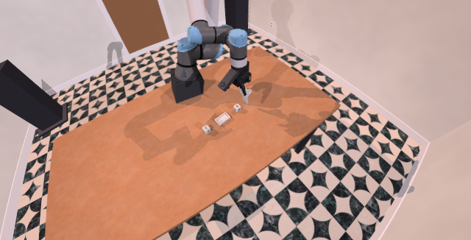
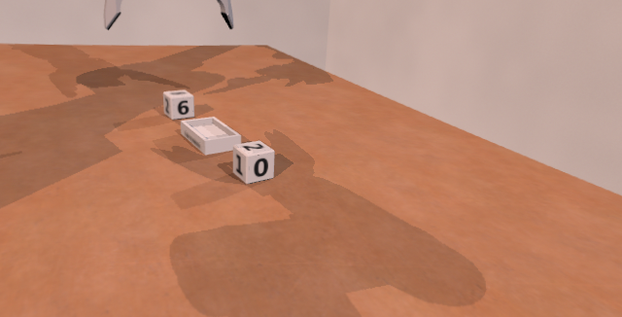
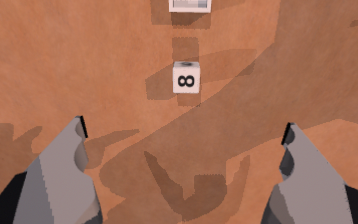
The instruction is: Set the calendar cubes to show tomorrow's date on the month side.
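Cubes (image 2: 253, 161), white, square-edged, black-numbered

A plain room set up as a robot test space: a wide wooden table (image 1: 110, 181) stands on a black-and-cream patterned tile floor (image 1: 353, 166), enclosed by bare beige walls (image 1: 368, 30) with a brown door (image 1: 129, 8), dark cabinets (image 1: 22, 96) along the edges and an arm (image 1: 206, 41) mounted at the table

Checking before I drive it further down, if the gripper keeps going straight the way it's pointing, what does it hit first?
Most likely bare table. The open gripper points down at the wood, and the nearest cube, showing an 8, sits ahead of the fingertips, not between them. Depth is hard to judge here.
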{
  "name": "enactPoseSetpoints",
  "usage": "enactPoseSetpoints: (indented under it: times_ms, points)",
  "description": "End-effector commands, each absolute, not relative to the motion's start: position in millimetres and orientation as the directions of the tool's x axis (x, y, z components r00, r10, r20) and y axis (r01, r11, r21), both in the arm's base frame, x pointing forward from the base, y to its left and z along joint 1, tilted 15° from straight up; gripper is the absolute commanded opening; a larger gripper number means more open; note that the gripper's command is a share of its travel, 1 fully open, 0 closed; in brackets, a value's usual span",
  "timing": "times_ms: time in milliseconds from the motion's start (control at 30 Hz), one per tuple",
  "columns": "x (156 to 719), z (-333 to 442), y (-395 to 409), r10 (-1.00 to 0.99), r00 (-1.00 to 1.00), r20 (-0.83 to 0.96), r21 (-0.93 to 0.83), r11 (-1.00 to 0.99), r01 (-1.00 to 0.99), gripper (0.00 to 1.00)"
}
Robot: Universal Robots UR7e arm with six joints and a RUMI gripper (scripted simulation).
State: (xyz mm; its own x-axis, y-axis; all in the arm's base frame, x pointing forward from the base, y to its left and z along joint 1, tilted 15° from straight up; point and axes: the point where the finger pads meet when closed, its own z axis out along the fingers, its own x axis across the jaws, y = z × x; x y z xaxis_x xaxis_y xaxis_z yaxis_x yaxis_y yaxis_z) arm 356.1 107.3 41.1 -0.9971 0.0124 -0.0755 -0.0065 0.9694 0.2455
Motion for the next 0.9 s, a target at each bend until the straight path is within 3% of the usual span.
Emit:
enactPoseSetpoints:
  times_ms: [0, 867]
  points:
    - [356, 45, 106, 0.012, -0.997, -0.074, 0.247, 0.969, -0.007, 1.00]
    - [365, 34, 75, 0.012, -0.997, -0.071, 0.242, 0.970, -0.005, 1.00]
